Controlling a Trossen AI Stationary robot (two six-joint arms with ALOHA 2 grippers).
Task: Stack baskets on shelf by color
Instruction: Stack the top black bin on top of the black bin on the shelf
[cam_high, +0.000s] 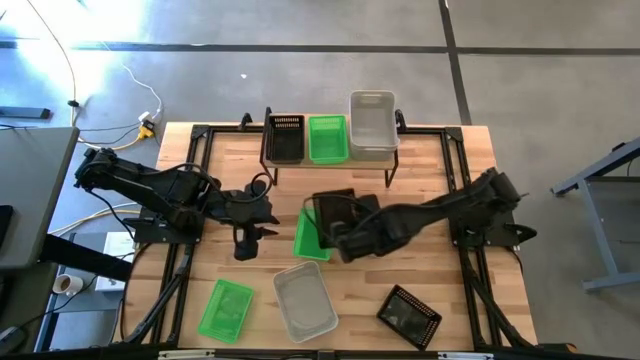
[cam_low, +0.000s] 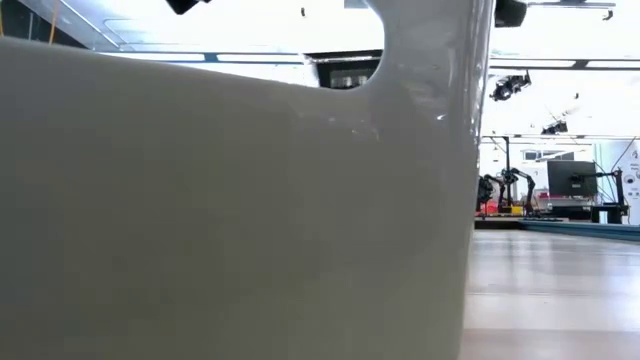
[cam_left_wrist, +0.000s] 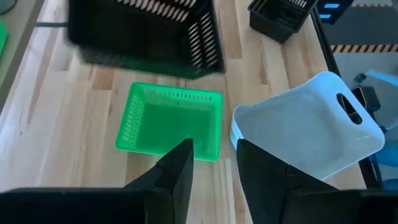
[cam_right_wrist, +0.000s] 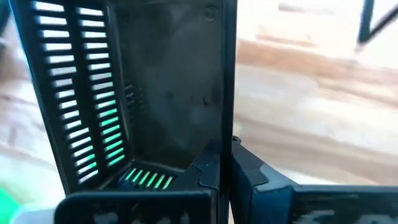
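Observation:
On the shelf (cam_high: 390, 160) stand a black basket (cam_high: 285, 138), a green one (cam_high: 327, 138) and a clear one (cam_high: 373, 125). My right gripper (cam_high: 338, 232) is shut on another black basket (cam_high: 335, 205), held above a green basket (cam_high: 308, 238) that lies on the table. My left gripper (cam_high: 246, 240) hangs open to the left of that green basket (cam_left_wrist: 171, 118), touching nothing. Near the front edge lie a green basket (cam_high: 226, 308), a clear basket (cam_high: 305, 300) and a black basket (cam_high: 409, 315). My right gripper holds the black basket by one side wall (cam_right_wrist: 227, 93), at its rim. One finger (cam_right_wrist: 208, 171) is inside the basket and the other (cam_right_wrist: 252, 177) outside. The basket is lifted clear and tilted over the green basket, as the left wrist view shows (cam_left_wrist: 143, 31).
The clear basket (cam_low: 230, 200) stands right before the low camera and blocks most of that view. Bare tabletop (cam_high: 440, 250) shows under the right arm and at the left of the shelf (cam_high: 215, 160). Black frame rails run along both table sides.

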